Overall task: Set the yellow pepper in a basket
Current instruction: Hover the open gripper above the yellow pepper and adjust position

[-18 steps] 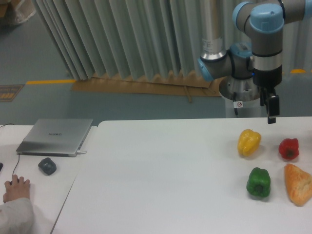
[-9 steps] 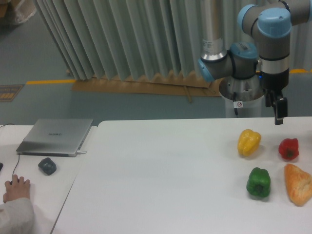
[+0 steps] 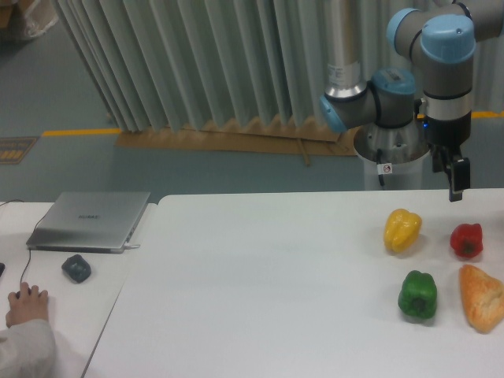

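The yellow pepper (image 3: 402, 229) rests on the white table (image 3: 268, 283) at the right side, glossy and lobed. My gripper (image 3: 457, 193) hangs in the air above the table's back edge, up and to the right of the pepper, well clear of it. Its dark fingers (image 3: 456, 179) point down; seen edge-on, I cannot tell whether they are open or shut. Nothing is in them. No basket is in view.
A red pepper (image 3: 466, 240) lies right of the yellow one, a green pepper (image 3: 417, 295) in front, and an orange bread-like piece (image 3: 481, 297) at the right edge. A laptop (image 3: 89, 220), a grey mouse-like object (image 3: 76, 268) and a person's hand (image 3: 26, 305) occupy the left table.
The gripper has moved to the right and slightly down along the table's back edge, away from above the yellow pepper. The objects on the table have not moved.
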Robot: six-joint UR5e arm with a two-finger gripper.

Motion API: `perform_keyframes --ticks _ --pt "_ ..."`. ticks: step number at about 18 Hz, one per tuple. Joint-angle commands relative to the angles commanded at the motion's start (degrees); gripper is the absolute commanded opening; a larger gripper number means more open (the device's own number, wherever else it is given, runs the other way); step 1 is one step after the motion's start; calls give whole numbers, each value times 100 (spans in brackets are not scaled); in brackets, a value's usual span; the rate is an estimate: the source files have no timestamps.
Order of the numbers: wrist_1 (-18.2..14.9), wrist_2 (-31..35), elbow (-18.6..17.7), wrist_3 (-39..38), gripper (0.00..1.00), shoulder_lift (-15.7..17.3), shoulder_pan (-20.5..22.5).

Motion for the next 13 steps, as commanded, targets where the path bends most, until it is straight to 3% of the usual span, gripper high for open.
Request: perform_keyframes --ticks 13 --pt "18 -9 35 35 100 -114 246"
